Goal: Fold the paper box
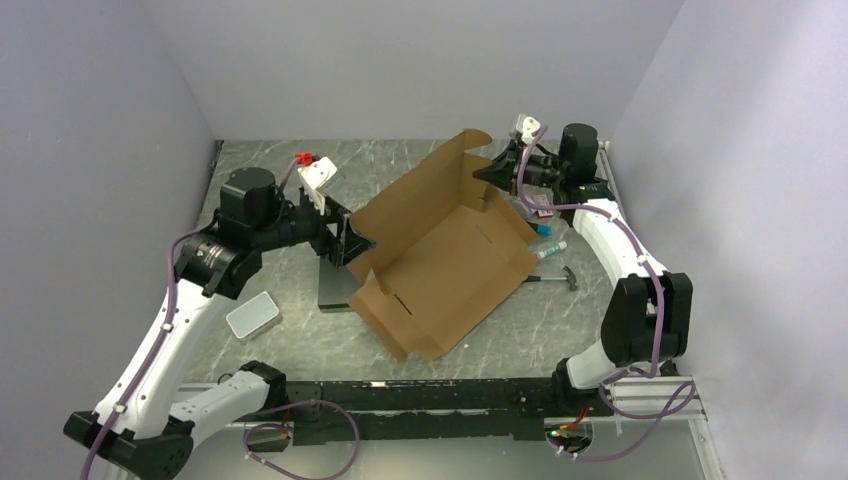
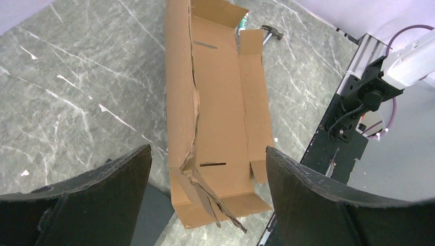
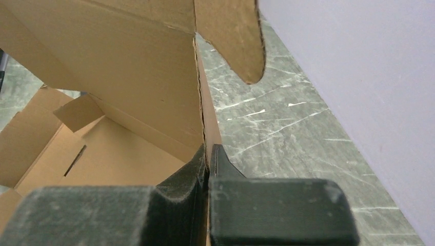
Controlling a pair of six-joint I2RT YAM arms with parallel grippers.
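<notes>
The paper box is a brown cardboard sheet lying half-formed in the middle of the table, its far wall raised and its near flaps spread flat. My right gripper is at the box's far right corner. In the right wrist view it is shut on the thin upright edge of the box wall. My left gripper hangs open just off the box's left end. In the left wrist view its fingers stand wide apart with nothing between them, and the box lies beyond, one corner flap crumpled.
A flat black block lies under the box's left end. A small grey tin sits at the near left. A hammer and a pen lie right of the box. Walls close in on both sides.
</notes>
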